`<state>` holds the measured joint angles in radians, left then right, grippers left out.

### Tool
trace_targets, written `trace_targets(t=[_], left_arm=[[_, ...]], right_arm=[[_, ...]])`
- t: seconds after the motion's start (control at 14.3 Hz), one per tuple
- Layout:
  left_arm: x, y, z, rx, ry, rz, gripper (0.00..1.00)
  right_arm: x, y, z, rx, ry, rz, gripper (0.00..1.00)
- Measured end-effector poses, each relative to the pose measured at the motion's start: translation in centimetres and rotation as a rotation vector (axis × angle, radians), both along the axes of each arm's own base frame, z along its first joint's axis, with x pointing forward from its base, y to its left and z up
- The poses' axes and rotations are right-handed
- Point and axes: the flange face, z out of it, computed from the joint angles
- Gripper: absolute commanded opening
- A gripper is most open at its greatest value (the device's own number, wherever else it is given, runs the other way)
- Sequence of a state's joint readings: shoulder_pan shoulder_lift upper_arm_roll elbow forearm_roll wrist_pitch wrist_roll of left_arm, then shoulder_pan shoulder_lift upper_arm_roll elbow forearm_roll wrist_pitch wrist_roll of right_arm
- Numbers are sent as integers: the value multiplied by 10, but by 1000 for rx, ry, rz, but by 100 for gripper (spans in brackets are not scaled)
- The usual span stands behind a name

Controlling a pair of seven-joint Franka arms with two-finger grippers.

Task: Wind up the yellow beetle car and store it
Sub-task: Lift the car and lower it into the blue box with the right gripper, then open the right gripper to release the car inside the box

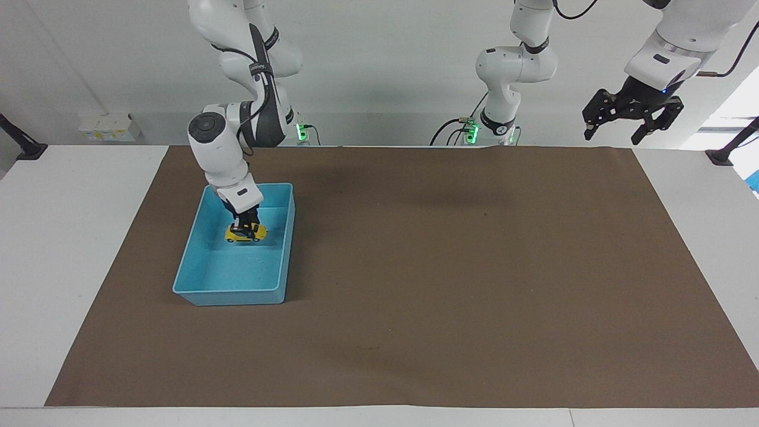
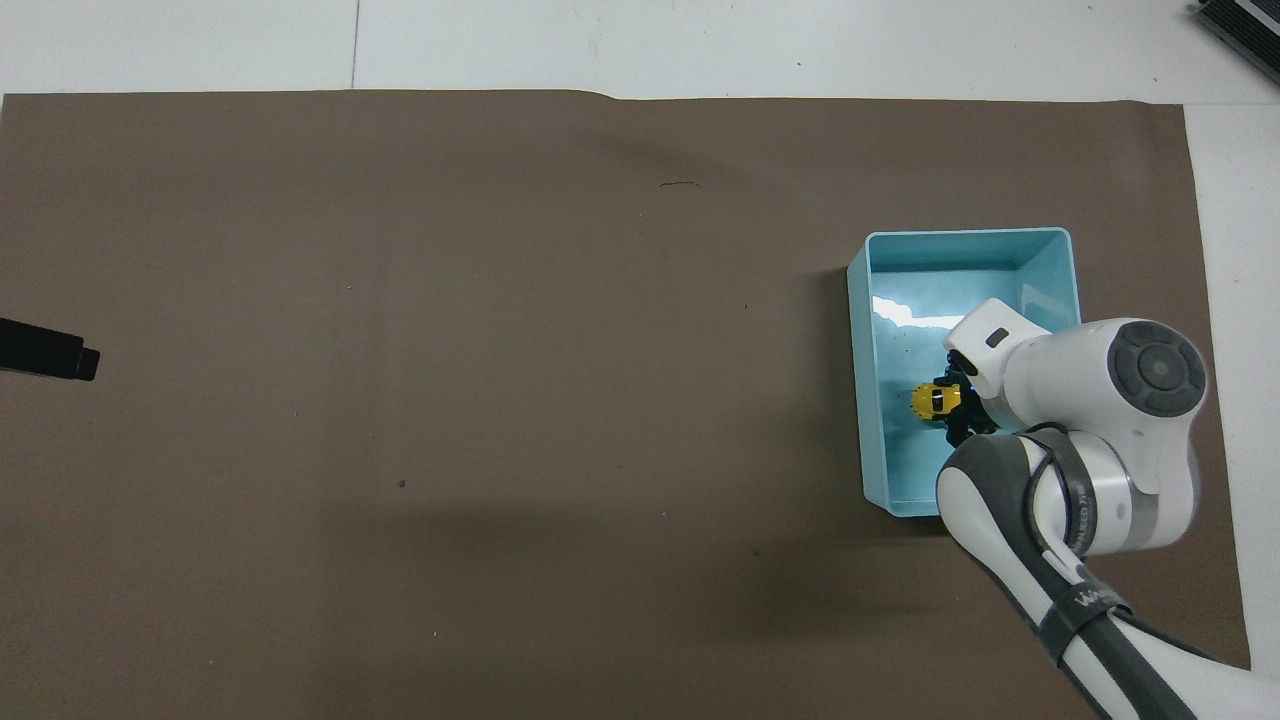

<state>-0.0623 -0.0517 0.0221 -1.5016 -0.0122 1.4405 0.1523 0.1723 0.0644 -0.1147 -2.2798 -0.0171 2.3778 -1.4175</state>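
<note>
- Right gripper (image 1: 245, 226): reaches down inside the blue bin (image 1: 278, 289), fingers closed on the yellow beetle car (image 1: 245, 233), gripping it from above.
- Yellow beetle car: upright on its wheels, within the bin, in the half of the bin nearer the robots and roughly mid-width; from where I stand it sits at or just above the bin floor, and I cannot tell whether the wheels touch it.
- Blue bin: open-topped rectangular tub on the brown mat (image 1: 450, 284), at the right arm's end of the table; nothing in it apart from the car and the gripper.
- Left gripper (image 1: 630, 121): held high and well apart from the bin, over the mat at the left arm's end; fingers spread, holding nothing; this arm waits.
- Status, by my judgement: carrying to the bin looks done; whether the car has been wound cannot be read here.
- Outstanding, by my judgement: let go of the car, lift the right gripper clear of the bin walls.
</note>
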Motion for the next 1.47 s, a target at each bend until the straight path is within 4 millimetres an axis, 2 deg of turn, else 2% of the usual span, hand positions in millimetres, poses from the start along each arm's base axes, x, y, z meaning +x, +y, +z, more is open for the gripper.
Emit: trace_targets(t=[0.07,0.35,0.56,0.84,1.05,1.26,1.47], left_arm=[[0,0,0,0,0,0,100],[0,0,0,0,0,0,100],[0,0,0,0,0,0,100],[0,0,0,0,0,0,100],[0,0,0,0,0,0,100],[0,0,0,0,0,0,100],[0,0,0,0,0,0,100]], right_arm=[[0,0,0,0,0,0,100],[1,1,2,0,-3,1,100],[13,4,21,1,-19,5,100],[41,9,91,2,-24,7,100],[51,10,141,5,-34,-11,100],[47,5,186,14,-40,-135,100],[30,-8,223,34,-57,-324,100]])
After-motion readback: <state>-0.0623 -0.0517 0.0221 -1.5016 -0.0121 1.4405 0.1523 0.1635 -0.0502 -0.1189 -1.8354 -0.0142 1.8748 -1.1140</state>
